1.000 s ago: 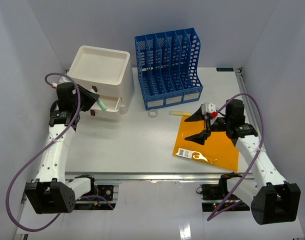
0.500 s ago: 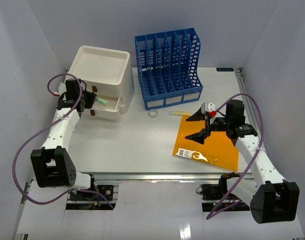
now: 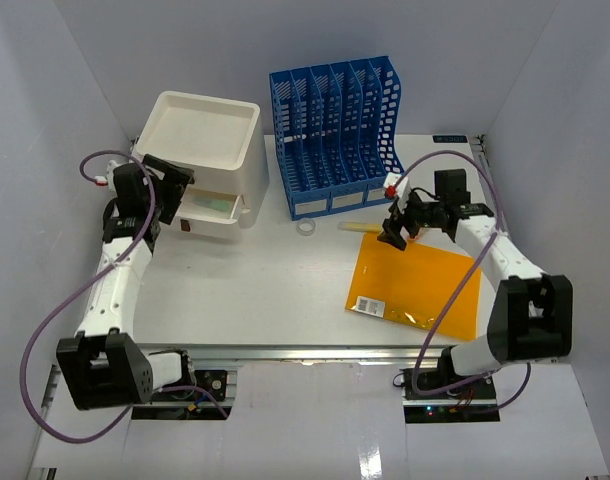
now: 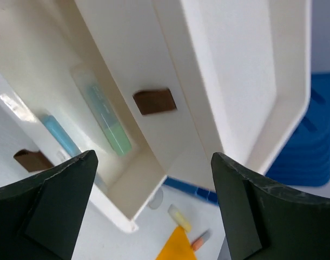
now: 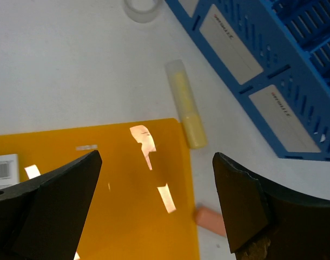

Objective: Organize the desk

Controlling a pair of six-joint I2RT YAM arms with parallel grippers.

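White desk [image 3: 275, 290] fills mid-frame. Upper left: drawer unit [image 3: 205, 150], green marker [image 4: 108, 127] lying in its open drawer; left gripper [image 3: 173, 192] spread, empty. Right: right gripper [image 3: 397, 228] spread above yellow highlighter [image 5: 185, 108], the likely next pickup, needing descent and closure.

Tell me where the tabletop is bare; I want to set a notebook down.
Widest bare patch: the white tabletop between the white plastic drawer unit and the orange plastic folder, down to the near edge. Crowded: before the blue slotted file rack, where a clear tape ring, pale yellow tube and right claw cluster.
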